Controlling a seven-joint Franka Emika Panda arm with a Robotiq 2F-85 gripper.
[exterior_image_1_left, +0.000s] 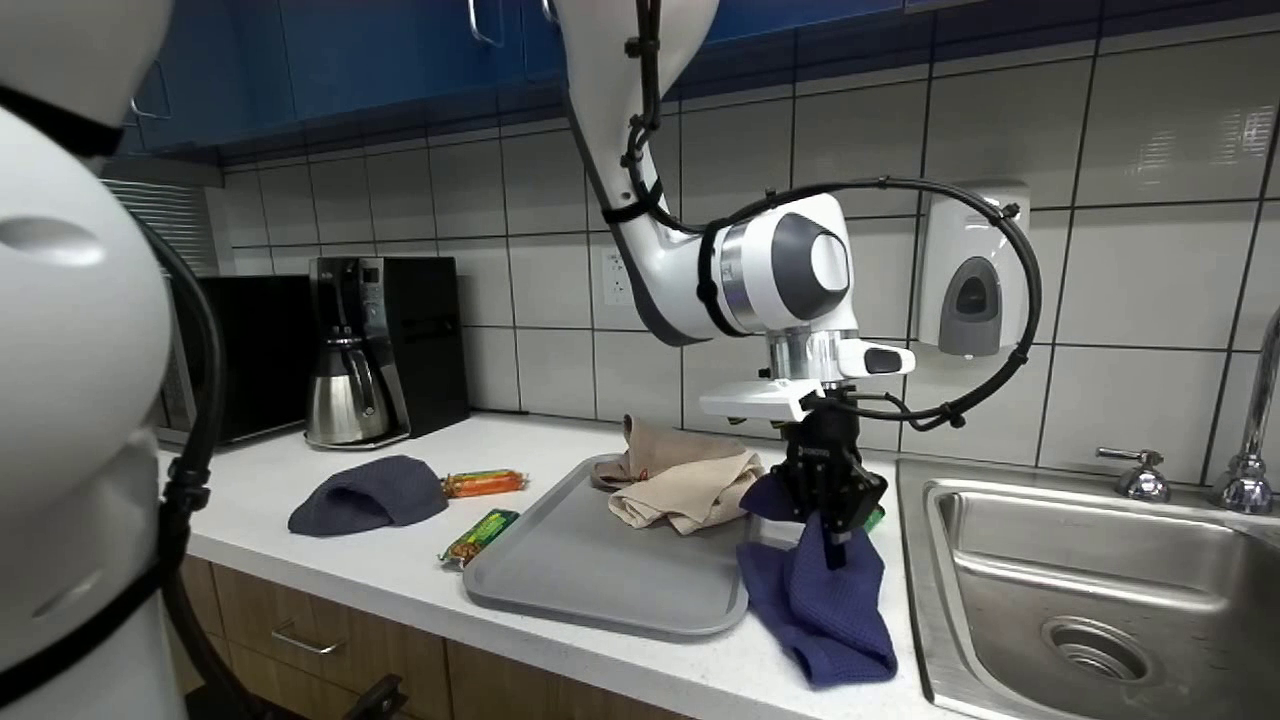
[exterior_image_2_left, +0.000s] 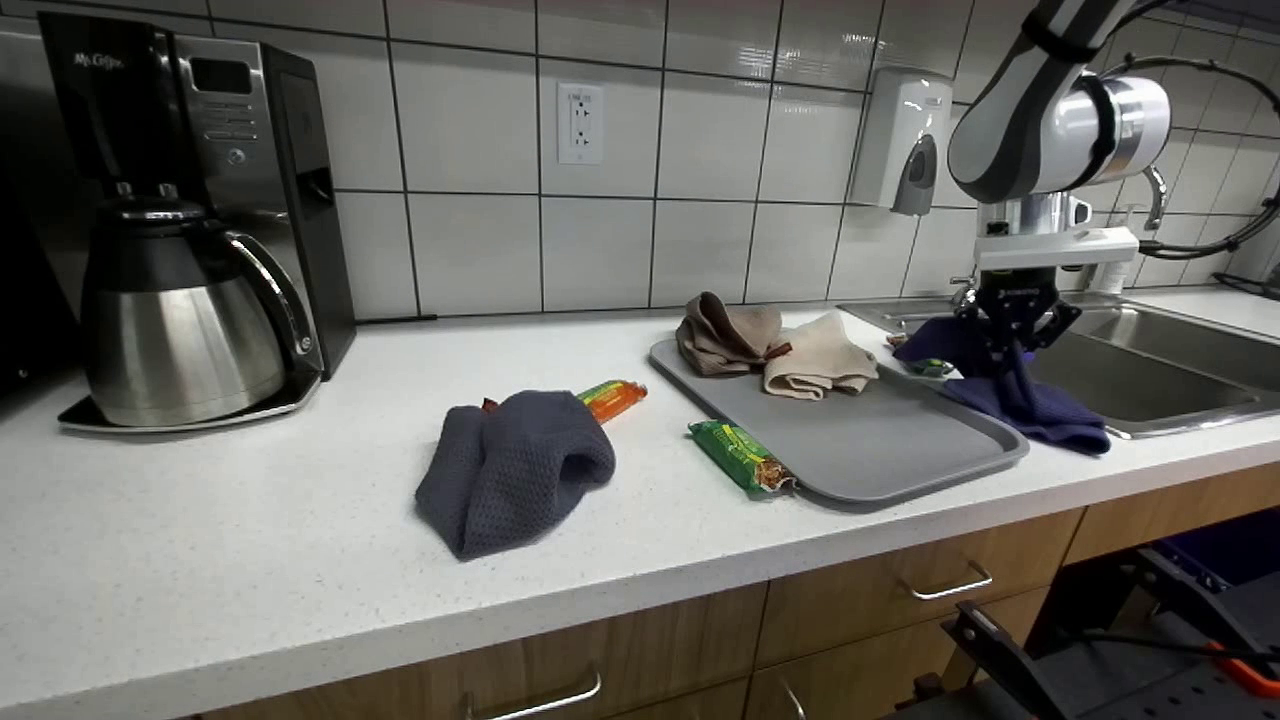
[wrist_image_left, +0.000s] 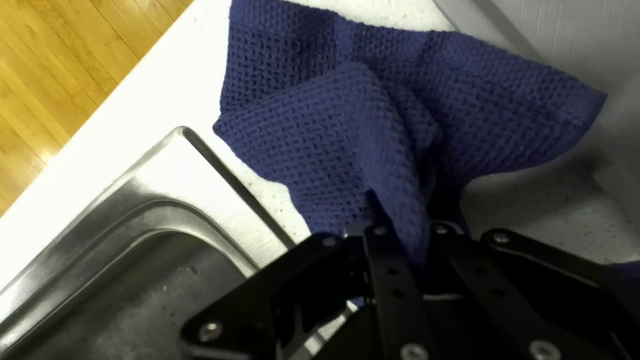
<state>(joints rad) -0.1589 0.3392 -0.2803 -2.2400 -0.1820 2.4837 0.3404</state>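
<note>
Wrist view: the black Robotiq gripper (wrist_image_left: 411, 237) has its fingers closed on a fold of a purple-blue waffle-weave cloth (wrist_image_left: 330, 130), the raised ridge running up between them. That cloth lies crumpled on the white countertop (exterior_image_2_left: 330, 600), between a gray serving tray (exterior_image_1_left: 620, 570) and the stainless-steel sink (exterior_image_1_left: 920, 600). One corner reaches the tray's edge, and in both exterior views a loose flap sticks out from the gripper on the tray's side. Just beside it a green wrapper (exterior_image_2_left: 930, 368) pokes out, mostly hidden from me.

On the tray, toward the wall, a brown cloth (exterior_image_2_left: 725, 345) is bunched up next to a beige cloth (exterior_image_2_left: 820, 360), with something small and reddish (exterior_image_2_left: 779, 350) between them that I can't make out. A green-wrapped snack bar (exterior_image_2_left: 735, 452) lies right beside the tray. Well away from the arm, a charcoal waffle-weave cloth (exterior_image_2_left: 515, 475) partly hides an orange-wrapped snack (exterior_image_2_left: 614, 400) in an exterior view. At that end of the counter I see a Mr. Coffee coffee maker (exterior_image_2_left: 225, 140) with a steel carafe (exterior_image_2_left: 185, 345) in it. A soap dispenser (exterior_image_1_left: 975, 300) hangs on the tiled wall (exterior_image_1_left: 860, 130), near a chrome faucet (exterior_image_1_left: 1258, 430) behind the sink.
</note>
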